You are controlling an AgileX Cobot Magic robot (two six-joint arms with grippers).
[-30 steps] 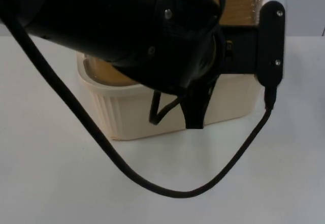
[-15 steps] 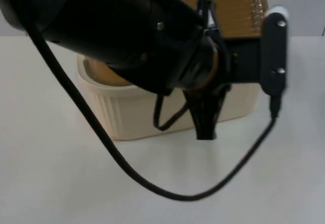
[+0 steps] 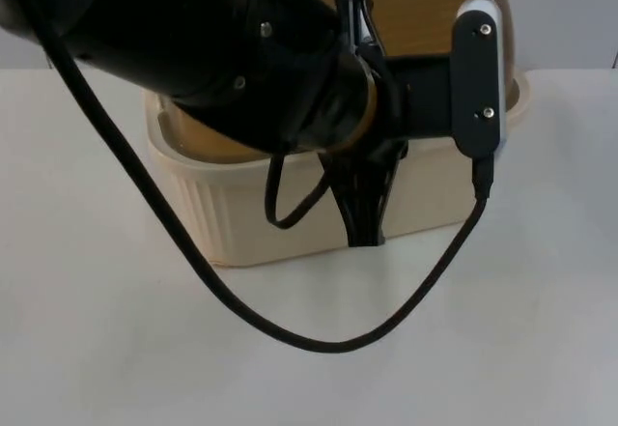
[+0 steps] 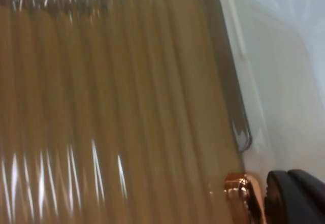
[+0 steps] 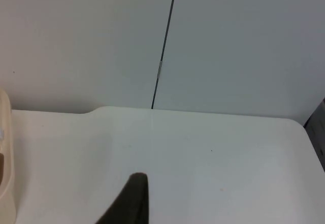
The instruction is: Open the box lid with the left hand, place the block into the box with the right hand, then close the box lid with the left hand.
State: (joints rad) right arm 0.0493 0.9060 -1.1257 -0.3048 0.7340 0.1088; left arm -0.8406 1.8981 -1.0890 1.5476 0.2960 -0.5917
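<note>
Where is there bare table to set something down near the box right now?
Free: the white table in front of the cream box, and the strip to its right, which the right wrist view also shows bare up to the grey partition wall. Crowded: over the box, where the left arm reaches across to the amber lid.

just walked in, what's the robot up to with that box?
The left arm reaches across the cream box on the white table, with the left gripper hanging in front of the box's near wall. The ribbed amber lid lies closed beneath the arm, and the left wrist view looks closely onto its ribs. The right gripper waits over bare table facing the grey partition wall.
</note>
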